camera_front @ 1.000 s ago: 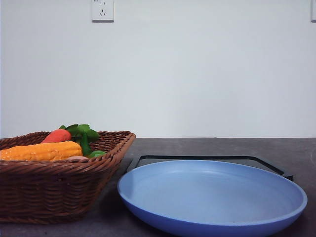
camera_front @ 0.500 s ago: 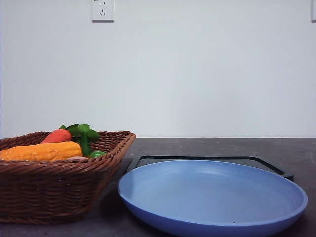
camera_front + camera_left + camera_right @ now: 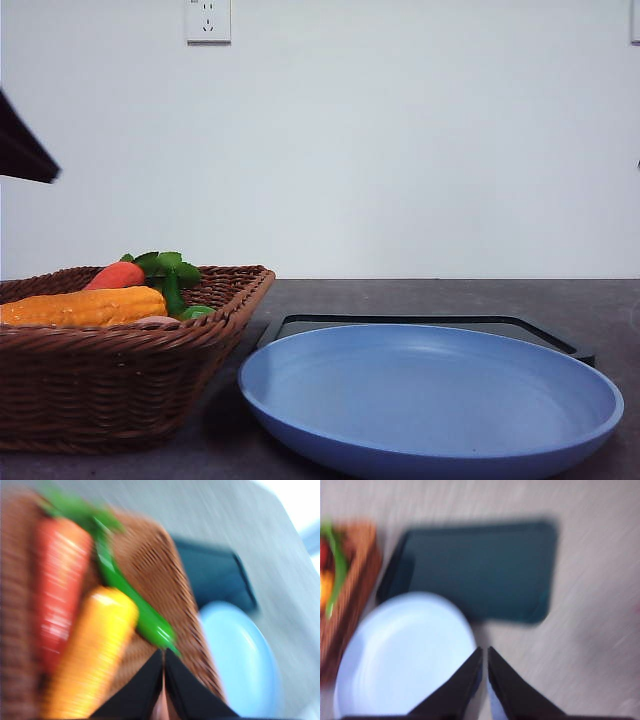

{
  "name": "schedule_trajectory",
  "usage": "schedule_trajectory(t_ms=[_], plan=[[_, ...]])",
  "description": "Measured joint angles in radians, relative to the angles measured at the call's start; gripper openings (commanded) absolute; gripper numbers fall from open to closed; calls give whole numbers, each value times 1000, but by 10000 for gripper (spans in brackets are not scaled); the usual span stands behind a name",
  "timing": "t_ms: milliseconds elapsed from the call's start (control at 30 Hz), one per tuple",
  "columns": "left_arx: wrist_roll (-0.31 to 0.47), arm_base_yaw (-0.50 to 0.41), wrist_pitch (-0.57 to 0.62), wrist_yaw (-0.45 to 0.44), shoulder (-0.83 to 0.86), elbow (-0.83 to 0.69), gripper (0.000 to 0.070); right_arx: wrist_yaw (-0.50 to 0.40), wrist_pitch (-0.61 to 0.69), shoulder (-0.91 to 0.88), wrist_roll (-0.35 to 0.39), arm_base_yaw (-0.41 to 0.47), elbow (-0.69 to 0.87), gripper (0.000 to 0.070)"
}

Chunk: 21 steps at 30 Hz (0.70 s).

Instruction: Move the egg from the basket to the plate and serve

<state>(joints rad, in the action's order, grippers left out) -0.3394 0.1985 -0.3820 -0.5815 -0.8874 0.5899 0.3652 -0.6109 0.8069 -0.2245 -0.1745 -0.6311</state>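
Observation:
The brown wicker basket (image 3: 110,385) stands at the front left; the left wrist view shows its weave (image 3: 165,580), blurred. A small pale brown hump (image 3: 155,319) just over the rim under the corn may be the egg. The light blue plate (image 3: 430,400) lies bare beside the basket on its right. My left gripper (image 3: 163,656) hangs high at the basket's left side, fingers pressed together with nothing between them. My right gripper (image 3: 485,653) hovers over the plate's edge (image 3: 405,655), its fingers nearly touching and holding nothing.
In the basket lie a yellow-orange corn cob (image 3: 85,306), a carrot (image 3: 115,275) with green leaves and a green pepper (image 3: 140,615). A flat black tray (image 3: 400,322) sits behind the plate. A dark part of the left arm (image 3: 20,150) juts in at the upper left.
A dark part of the left arm has come into the front view at the upper left. Basket, plate and tray have not moved.

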Motion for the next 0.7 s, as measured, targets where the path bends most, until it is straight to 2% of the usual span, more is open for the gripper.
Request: schedule_trajectory(t_ms=[100, 200, 300, 400, 700], plan=[[34, 39, -22, -24, -71, 25, 9, 66, -30, 77, 32, 0, 0, 15], [48, 74, -22, -24, -113, 28, 75, 138, -36, 156, 53, -2, 0, 142], [55, 101, -16, -24, -135, 28, 196, 154, -35, 237, 63, -17, 0, 249], [60, 123, -2, -25, -150, 28, 297, 154, -20, 317, 64, -32, 0, 257], [60, 145, 12, -24, -154, 28, 312, 155, 134, 514, 59, -90, 0, 256]])
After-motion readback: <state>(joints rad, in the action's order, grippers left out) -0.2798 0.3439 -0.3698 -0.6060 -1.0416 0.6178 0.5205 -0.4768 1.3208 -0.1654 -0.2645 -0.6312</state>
